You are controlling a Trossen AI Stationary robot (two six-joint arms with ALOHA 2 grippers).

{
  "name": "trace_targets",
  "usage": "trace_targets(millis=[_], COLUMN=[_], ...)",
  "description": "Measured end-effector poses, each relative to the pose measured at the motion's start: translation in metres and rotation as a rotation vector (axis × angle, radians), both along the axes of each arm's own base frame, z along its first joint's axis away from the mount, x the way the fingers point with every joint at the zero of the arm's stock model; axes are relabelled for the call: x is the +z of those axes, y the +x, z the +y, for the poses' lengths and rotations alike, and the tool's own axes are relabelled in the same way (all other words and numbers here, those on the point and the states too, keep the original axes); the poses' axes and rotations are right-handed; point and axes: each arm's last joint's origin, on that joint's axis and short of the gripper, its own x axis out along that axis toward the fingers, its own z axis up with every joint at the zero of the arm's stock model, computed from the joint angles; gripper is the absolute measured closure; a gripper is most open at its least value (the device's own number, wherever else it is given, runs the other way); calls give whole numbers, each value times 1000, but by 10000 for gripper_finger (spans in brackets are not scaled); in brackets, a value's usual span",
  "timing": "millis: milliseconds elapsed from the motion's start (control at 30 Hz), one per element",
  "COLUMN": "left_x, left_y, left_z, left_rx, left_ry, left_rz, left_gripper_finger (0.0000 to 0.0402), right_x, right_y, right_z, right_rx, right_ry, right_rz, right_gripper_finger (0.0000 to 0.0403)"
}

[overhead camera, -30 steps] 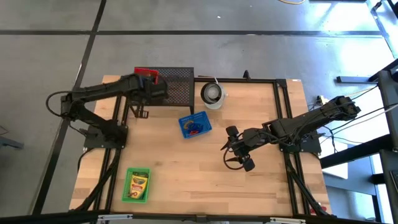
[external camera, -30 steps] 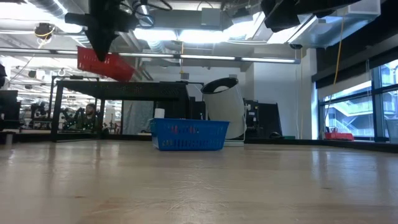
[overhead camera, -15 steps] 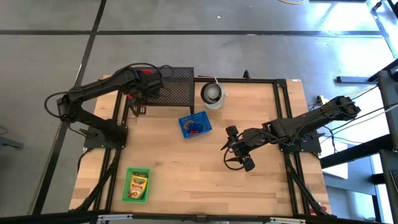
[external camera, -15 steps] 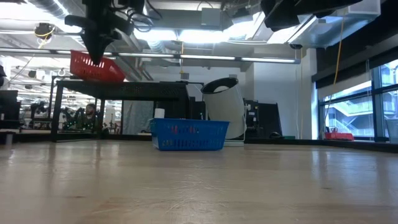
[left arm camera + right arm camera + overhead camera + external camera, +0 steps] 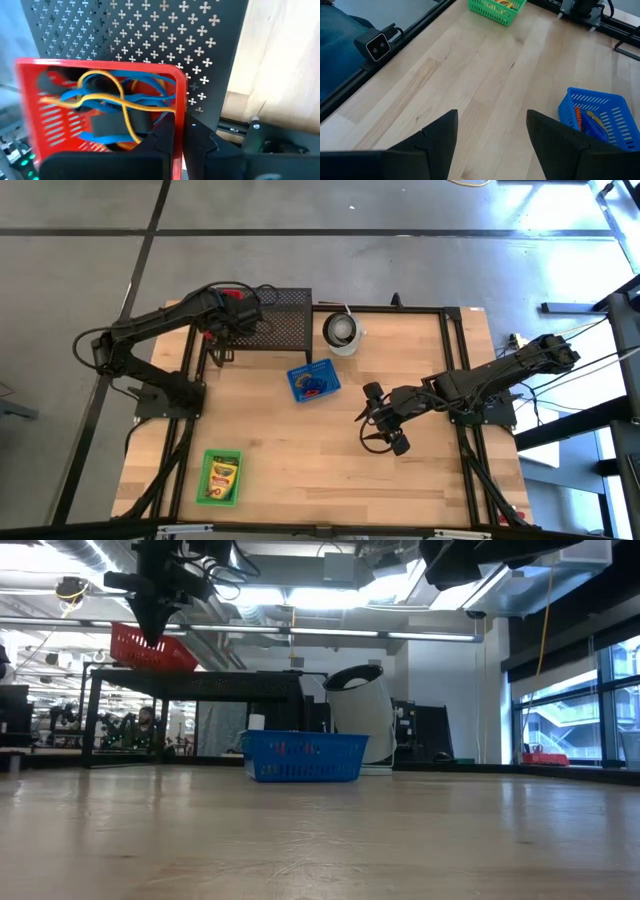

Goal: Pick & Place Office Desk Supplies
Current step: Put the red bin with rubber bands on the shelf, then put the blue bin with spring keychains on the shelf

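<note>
Gripping red basket [image 5: 100,105] rim, left claw [image 5: 179,137] shut; blue, orange loops [image 5: 107,97] inside; right claw [image 5: 490,135] open, empty.

Pale wooden desk [image 5: 300,450], black-framed at its edges; black mesh stand [image 5: 275,320] at the far edge toward the left corner, red basket [image 5: 228,298] on its top at the left end; white cup [image 5: 342,332] just beside the stand on the far edge; blue basket [image 5: 313,382] of loops near the middle; green basket [image 5: 221,477] with a yellow-and-green box near the near left corner.
</note>
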Motion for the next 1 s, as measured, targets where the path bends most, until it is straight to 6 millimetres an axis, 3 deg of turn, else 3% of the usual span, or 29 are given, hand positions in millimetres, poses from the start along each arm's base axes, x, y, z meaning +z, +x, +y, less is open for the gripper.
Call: trace_targets(millis=[467,700,1000], left_x=[1,2,33], left_y=[-1,-1,8], left_z=[1,-7,-19], left_rx=[61,39,74], left_ry=[56,53,131], left_rz=[0,31,-130], left_gripper_finger=[321,318,318], right_x=[0,0,0], right_y=[0,0,0], right_z=[0,0,0], right_rx=[1,1,1], right_ry=[-2,-2,-1], right_rz=[-1,-1,0], right_gripper_finger=[165,165,165])
